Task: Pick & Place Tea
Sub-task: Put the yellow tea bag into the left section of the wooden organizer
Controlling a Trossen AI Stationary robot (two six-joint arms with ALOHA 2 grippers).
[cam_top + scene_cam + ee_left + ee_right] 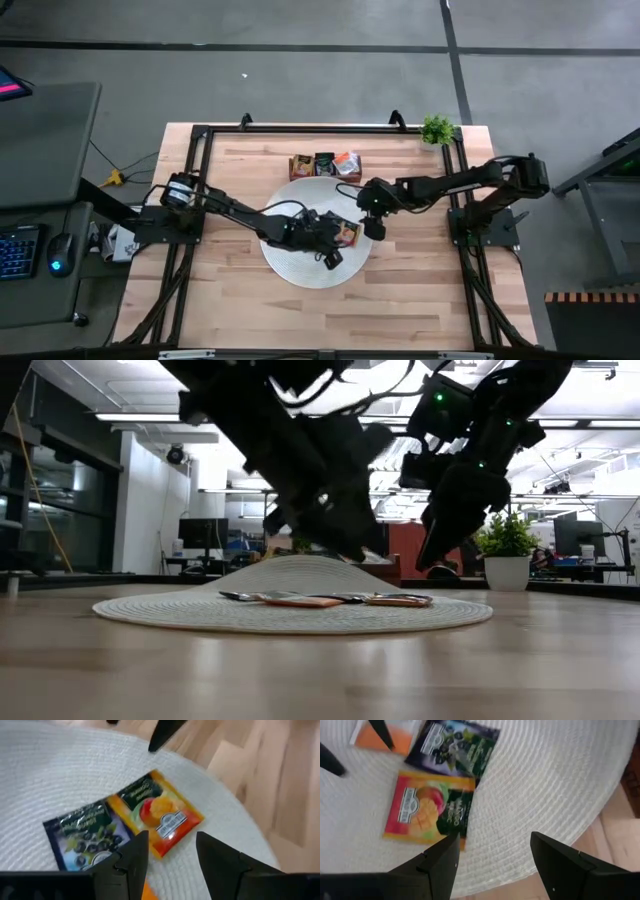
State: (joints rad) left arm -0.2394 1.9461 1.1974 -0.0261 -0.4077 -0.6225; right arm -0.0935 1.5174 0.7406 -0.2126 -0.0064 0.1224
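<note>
Three tea sachets lie flat on the round white mat [300,270]: a mango one [167,815] [427,807], a dark blueberry one [85,837] [452,747] and a plain orange one [395,732]. My left gripper [172,845] [330,240] hovers open just above the mango sachet, slanting down from the table's left. My right gripper [492,850] [372,228] hangs open over the mat's right part, beside the same sachet. More sachets sit in the wooden tray [297,166] at the far side.
A small potted plant [437,128] stands at the far right corner. A black frame [200,135] runs round the table. The sachets show in the low view as a thin flat row [320,599] on the mat. Bare wood [400,300] lies at the near side.
</note>
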